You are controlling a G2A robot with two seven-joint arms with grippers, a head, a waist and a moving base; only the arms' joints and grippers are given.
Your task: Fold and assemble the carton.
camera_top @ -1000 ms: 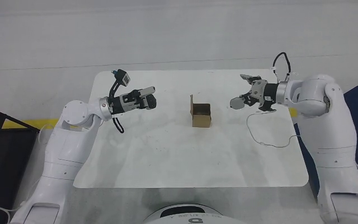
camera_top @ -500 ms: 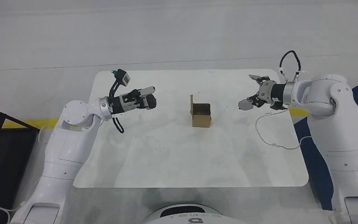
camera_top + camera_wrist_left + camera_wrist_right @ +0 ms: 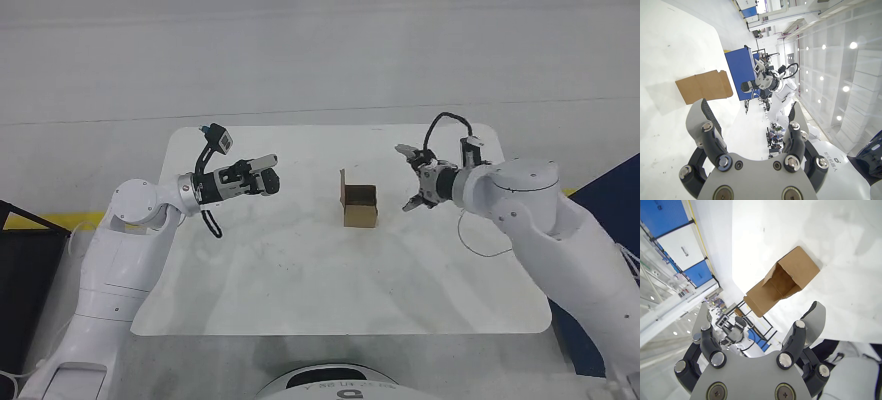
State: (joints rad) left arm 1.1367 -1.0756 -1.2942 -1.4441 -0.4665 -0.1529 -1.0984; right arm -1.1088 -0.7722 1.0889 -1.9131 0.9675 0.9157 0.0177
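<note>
In the top view, a small brown carton (image 3: 359, 203) stands near the middle of the frame on a white table (image 3: 300, 290), its open mouth facing up and one flap raised along its left edge. The left gripper (image 3: 274, 172) hangs in the left half of the frame, well apart from the carton, fingers spread and holding nothing. The right gripper (image 3: 405, 178) sits just right of the carton, close to it but not touching, fingers also spread and empty. A thin cable (image 3: 480, 245) loops on the table further right. In the left wrist view, the left gripper's two ribbed fingers stand wide apart with nothing between them; the carton's closed side and raised flap lie beyond them, with the right gripper farther off behind it. In the right wrist view, the right gripper's fingers are parted and empty, and the carton's open mouth and hollow inside face the camera, just beyond the fingertips.
</note>
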